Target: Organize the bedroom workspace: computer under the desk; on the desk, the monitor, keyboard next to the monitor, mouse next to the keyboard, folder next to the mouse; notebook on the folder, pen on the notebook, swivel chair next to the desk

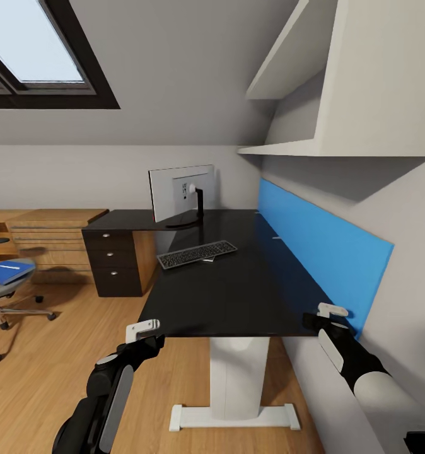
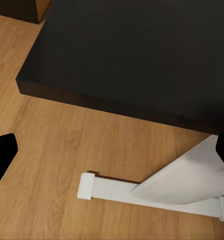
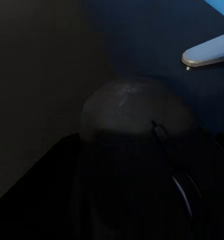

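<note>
Mouse (image 3: pixel 134 112), I think: a dim rounded shape right in front of my right gripper (image 1: pixel 329 313), murky in the right wrist view. Can't tell if the jaws are clamped on it or apart. Keyboard (image 1: pixel 197 253) lies mid-frame on the desk (image 1: pixel 250 296), up-left of that gripper, long axis left-right. Left gripper (image 1: pixel 143 331) open over floor.

The monitor (image 1: pixel 181 192) stands at the far end of the desk (image 1: pixel 250 296), the keyboard (image 1: pixel 197 254) lying just in front of it. Well left, the folder (image 1: pixel 7 272) rests on the swivel chair (image 1: pixel 4 302).
</note>
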### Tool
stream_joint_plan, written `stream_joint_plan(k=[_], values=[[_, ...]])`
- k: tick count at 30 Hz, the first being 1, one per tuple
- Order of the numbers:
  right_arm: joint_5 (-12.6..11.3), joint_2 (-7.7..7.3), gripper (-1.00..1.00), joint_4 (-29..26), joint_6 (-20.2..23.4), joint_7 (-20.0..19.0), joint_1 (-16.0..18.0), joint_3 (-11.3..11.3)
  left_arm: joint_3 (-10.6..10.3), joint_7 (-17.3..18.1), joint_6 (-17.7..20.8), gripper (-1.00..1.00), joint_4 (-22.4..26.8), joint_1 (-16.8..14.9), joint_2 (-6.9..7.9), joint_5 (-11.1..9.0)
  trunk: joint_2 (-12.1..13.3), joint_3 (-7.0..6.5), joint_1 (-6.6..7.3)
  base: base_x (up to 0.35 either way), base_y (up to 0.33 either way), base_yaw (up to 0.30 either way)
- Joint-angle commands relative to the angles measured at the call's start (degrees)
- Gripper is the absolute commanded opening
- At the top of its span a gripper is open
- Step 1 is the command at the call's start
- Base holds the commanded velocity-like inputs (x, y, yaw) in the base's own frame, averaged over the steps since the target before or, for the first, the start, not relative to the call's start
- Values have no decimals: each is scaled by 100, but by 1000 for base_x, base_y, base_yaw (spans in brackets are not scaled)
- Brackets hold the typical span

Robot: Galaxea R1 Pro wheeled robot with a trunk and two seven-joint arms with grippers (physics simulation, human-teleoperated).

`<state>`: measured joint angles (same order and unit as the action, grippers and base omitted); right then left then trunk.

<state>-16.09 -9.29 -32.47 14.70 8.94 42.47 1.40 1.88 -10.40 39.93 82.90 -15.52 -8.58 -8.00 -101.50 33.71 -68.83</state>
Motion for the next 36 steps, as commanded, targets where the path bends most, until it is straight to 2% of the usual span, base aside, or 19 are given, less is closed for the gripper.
stream_joint_plan(k=[1,22,23,25,29,33,36], values=[[-118,-3,-100,197,41,38,-2,8,5,-41,24,100,7,-4,-4,-61,-3,7,0,0,0,0],[-122,1,-100,166,-18,38,-2,19,26,-45,24,100,16,-4,4,-54,-3,7,0,0,0,0],[-79,223,-100,145,-35,31,-2,64,31,-47,24,100,7,-4,5,-52,-3,7,0,0,306,0],[-63,307,-100,143,-37,30,-2,99,31,-48,19,100,9,-4,5,-52,-3,7,0,0,314,0],[-54,397,-100,132,-38,29,-2,447,31,-50,16,100,7,-4,5,-52,-3,7,0,0,320,0],[-59,456,-100,117,-45,36,-2,990,28,-50,13,100,7,-4,5,-52,-3,7,0,0,323,0],[-60,569,-100,112,-45,31,-2,1068,24,-50,9,100,8,-4,5,-52,-3,7,0,0,324,0]])
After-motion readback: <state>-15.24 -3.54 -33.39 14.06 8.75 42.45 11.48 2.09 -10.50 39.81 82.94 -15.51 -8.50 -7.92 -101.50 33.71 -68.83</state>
